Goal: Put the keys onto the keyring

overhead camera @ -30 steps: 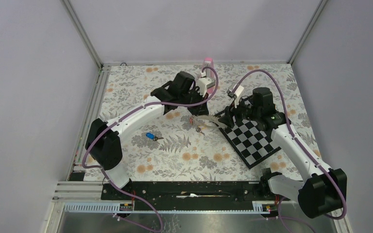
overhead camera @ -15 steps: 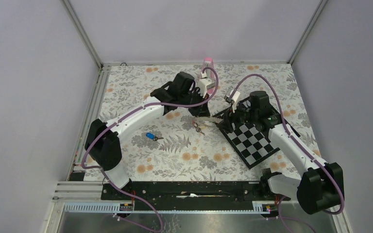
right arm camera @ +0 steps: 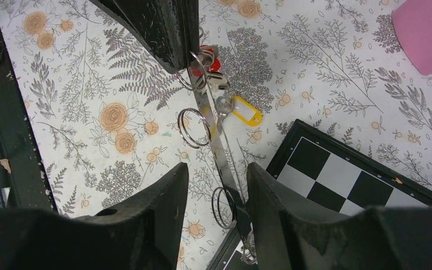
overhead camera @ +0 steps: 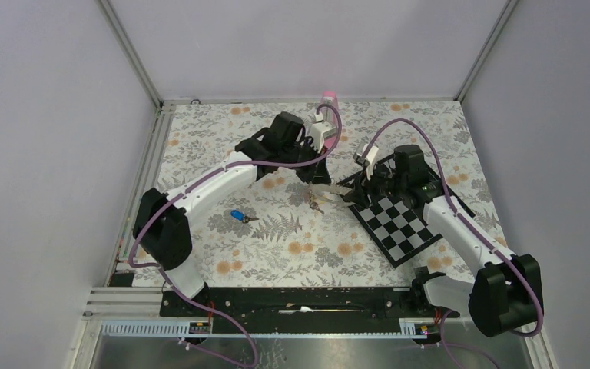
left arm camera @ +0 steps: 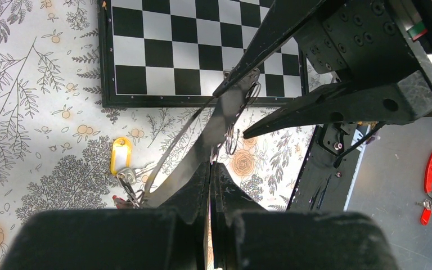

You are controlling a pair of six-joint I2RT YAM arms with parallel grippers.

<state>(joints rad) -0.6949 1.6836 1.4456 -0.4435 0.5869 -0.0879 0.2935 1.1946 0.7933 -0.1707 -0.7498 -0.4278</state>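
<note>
Movement is small over the last second. The right gripper point(overhead camera: 352, 192) has sunk a little and partly closed at the corner of the black-and-white checkerboard point(overhead camera: 403, 227), and the left gripper has stayed almost still.

The keyring hangs between them: grey-black flat strap point(left arm camera: 214, 126), loose silver rings point(right arm camera: 194, 126), small red piece point(right arm camera: 209, 56).
- Left claw is pinched tight on the strap.
- Right claw is narrowly parted, with the strap running in against one finger; no firm grip evident.

Yellow-headed key point(right arm camera: 244, 112) lies by the ring cluster; threaded or not, cannot tell. Blue-headed key point(overhead camera: 237, 215) sits on the flowered cloth point(overhead camera: 292, 246), well apart.

Judgement: the strap is being drawn up for threading, and the blue key is not yet fetched.
</note>
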